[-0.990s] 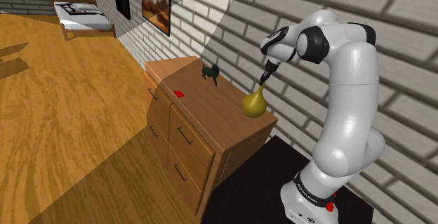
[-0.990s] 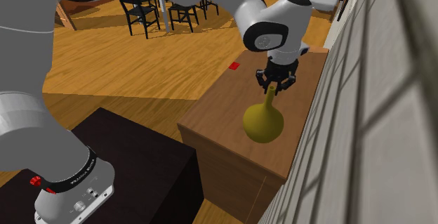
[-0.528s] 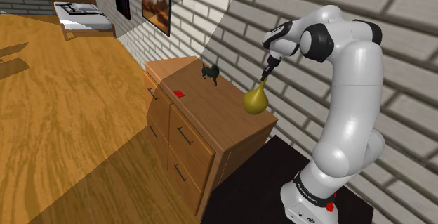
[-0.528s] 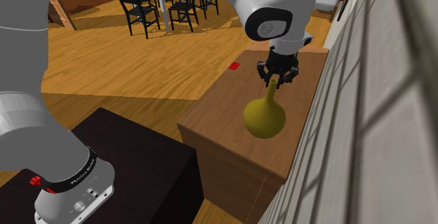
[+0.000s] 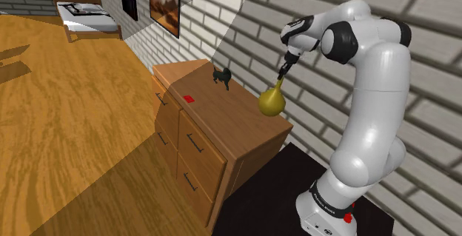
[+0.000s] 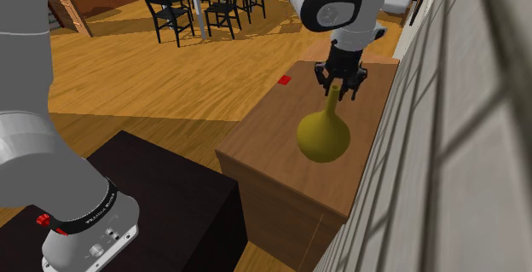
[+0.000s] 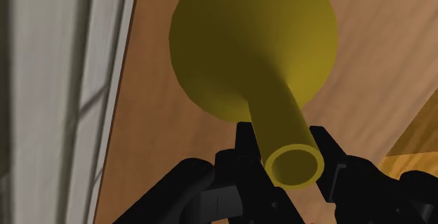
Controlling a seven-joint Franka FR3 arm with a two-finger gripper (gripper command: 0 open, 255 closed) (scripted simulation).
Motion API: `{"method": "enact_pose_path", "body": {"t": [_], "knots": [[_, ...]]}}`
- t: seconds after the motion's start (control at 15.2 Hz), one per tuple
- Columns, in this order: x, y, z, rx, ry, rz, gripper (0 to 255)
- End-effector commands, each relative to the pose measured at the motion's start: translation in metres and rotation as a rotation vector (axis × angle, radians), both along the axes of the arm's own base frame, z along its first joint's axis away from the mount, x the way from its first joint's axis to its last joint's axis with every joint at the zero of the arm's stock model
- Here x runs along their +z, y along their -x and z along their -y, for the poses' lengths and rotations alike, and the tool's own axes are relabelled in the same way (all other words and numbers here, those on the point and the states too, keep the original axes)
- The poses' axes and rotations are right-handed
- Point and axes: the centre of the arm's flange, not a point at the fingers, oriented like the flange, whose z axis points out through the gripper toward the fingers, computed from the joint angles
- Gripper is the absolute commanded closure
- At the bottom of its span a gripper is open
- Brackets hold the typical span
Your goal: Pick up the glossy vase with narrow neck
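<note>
While my arm (image 5: 374,109) arches high over the dresser (image 5: 222,112), my gripper (image 6: 339,91) points down, clamped on the neck of the vase (image 6: 324,134).

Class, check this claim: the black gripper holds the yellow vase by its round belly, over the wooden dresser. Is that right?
Not quite. The gripper clasps the vase by its narrow neck, not its round belly; the wrist view shows the fingers on either side of the neck. It is indeed over the wooden dresser.
</note>
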Motion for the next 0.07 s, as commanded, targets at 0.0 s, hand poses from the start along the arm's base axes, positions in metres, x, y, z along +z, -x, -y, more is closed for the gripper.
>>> {"method": "enact_pose_path", "body": {"t": [0.0], "knots": [[0.0041,-0.0005,0.0003,0.000,0.001,0.001,255]]}}
